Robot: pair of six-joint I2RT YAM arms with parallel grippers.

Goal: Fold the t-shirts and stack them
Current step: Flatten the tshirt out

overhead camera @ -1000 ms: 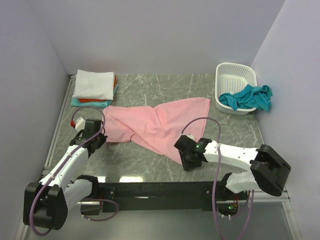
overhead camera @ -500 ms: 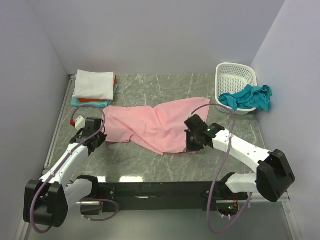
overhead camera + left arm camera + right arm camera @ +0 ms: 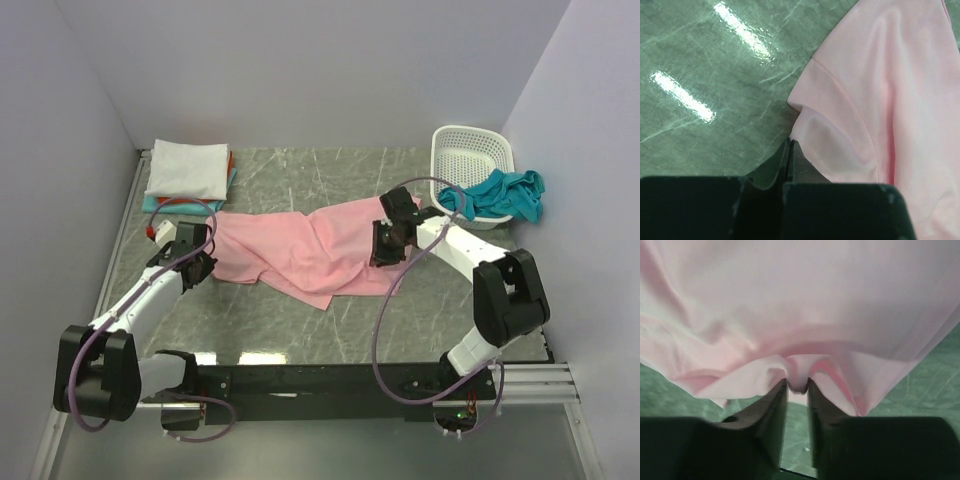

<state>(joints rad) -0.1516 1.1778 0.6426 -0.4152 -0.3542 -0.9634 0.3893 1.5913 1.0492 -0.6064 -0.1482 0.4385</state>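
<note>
Overhead view of a green marble-patterned table (image 3: 300, 330) with two robot arms reaching up from the bottom edge. A pink t-shirt (image 3: 300, 250) lies spread and rumpled across the centre of the frame, its long axis running left to right, not yet folded. The left end effector (image 3: 197, 262) sits at the shirt's left edge; in the left wrist view its jaws are clenched together on a small peak of the hem or sleeve edge, lifted slightly off the table. The right end effector (image 3: 385, 250) sits on the shirt's right part, right of centre; the right wrist view shows its jaws slightly parted, with a raised fold of pink cloth loosely between them. At the upper left of the frame lies a folded stack (image 3: 187, 170), white on top with orange-red and teal edges showing beneath. At the upper right a white basket (image 3: 470, 150) holds a crumpled teal t-shirt (image 3: 500, 192) that spills over its rim.

The step in hand appears to be handling the pink shirt at both ends to flatten or straighten it before the first fold. The next move likely calls for both arms to lift and pull apart together, with even tension so neither pinch slips, then lay the cloth down smooth.
</note>
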